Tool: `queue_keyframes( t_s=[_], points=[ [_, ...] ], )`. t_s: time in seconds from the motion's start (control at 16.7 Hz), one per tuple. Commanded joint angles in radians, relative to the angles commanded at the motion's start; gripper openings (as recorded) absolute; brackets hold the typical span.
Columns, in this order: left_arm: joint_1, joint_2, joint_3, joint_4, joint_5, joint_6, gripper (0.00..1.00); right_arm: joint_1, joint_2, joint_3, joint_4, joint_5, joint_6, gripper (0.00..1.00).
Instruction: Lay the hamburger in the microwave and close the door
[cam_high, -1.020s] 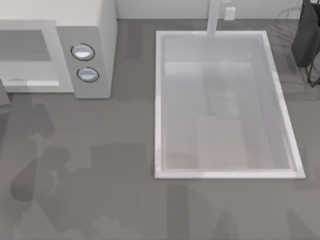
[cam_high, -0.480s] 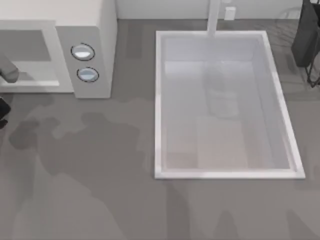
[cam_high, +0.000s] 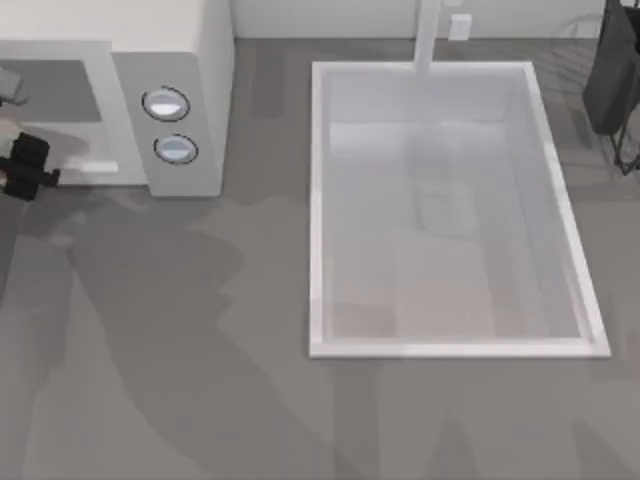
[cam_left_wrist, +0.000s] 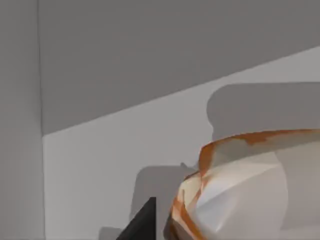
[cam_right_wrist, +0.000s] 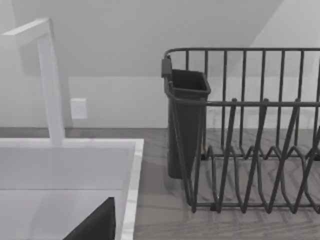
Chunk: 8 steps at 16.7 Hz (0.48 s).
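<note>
The white microwave (cam_high: 205, 60) stands at the table's back left, with two round knobs on its grey panel (cam_high: 130, 120). My left gripper (cam_high: 22, 162) reaches in at the picture's left edge, in front of the microwave's grey opening (cam_high: 60, 90). In the left wrist view the tan hamburger (cam_left_wrist: 240, 190) with orange streaks sits close up beside a dark finger (cam_left_wrist: 142, 225), over a white floor with grey walls around; the gripper is shut on it. The door is out of view. A dark finger (cam_right_wrist: 95, 225) of my right gripper shows in the right wrist view, over the sink corner.
A large white sink basin (cam_high: 450, 340) with a faucet (cam_high: 428, 35) fills the middle and right. A dark wire dish rack (cam_right_wrist: 250, 150) with a cutlery holder (cam_right_wrist: 185, 120) stands at the back right. Grey countertop (cam_high: 200, 350) lies in front.
My left arm has come in from the left edge and moved up toward the microwave's opening. Its shadow on the countertop has shifted and spread.
</note>
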Motion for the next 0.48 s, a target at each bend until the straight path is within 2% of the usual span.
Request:
queue_keyframes(
  t_s=[0.24, 0.48],
  points=[
    [0.005, 0.075, -0.092, 0.364, 0.045, -0.195, 0.00, 0.000, 0.000, 0.000, 0.000, 0.000, 0.000, 1.00],
    [0.010, 0.135, -0.167, 0.615, 0.086, -0.334, 0.00, 0.000, 0.000, 0.000, 0.000, 0.000, 0.000, 1.00]
  ],
)
